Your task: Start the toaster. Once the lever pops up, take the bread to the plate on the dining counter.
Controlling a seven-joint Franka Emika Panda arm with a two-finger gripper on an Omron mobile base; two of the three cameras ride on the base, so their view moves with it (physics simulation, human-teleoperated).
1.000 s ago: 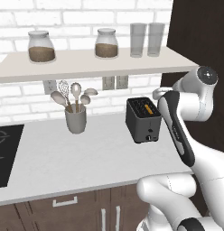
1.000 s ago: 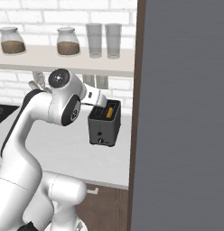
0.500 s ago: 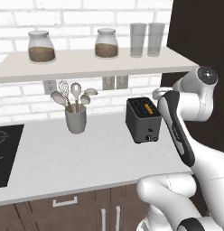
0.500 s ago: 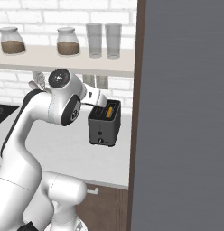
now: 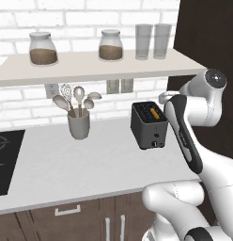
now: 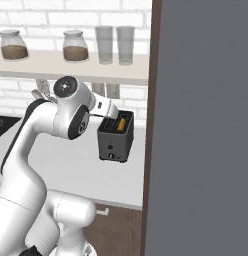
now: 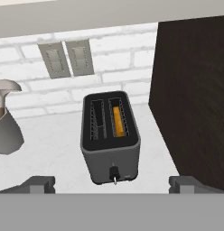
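CHANGE: none since a second ago — arm and toaster (image 7: 111, 142) unmoved, lever not yet pressed | GRIPPER (image 7: 111, 185): jaws wide apart, empty, hovering above toaster | BREAD (image 7: 117, 121): down in right slot, orange | SURFACE: white counter (image 5: 62, 164), utensil cup (image 5: 79, 124) left — brick wall, shelf (image 5: 90, 68) with jars

arm shell (image 5: 210, 167): glossy white, rounded tubular links
joint cap (image 6: 64, 87): round dark grey disc with a small pale centre
link inlay (image 5: 184, 136): long dark grey strip along the white link
gripper (image 7: 112, 184): two small grey finger tips, at 7 and 5 o'clock
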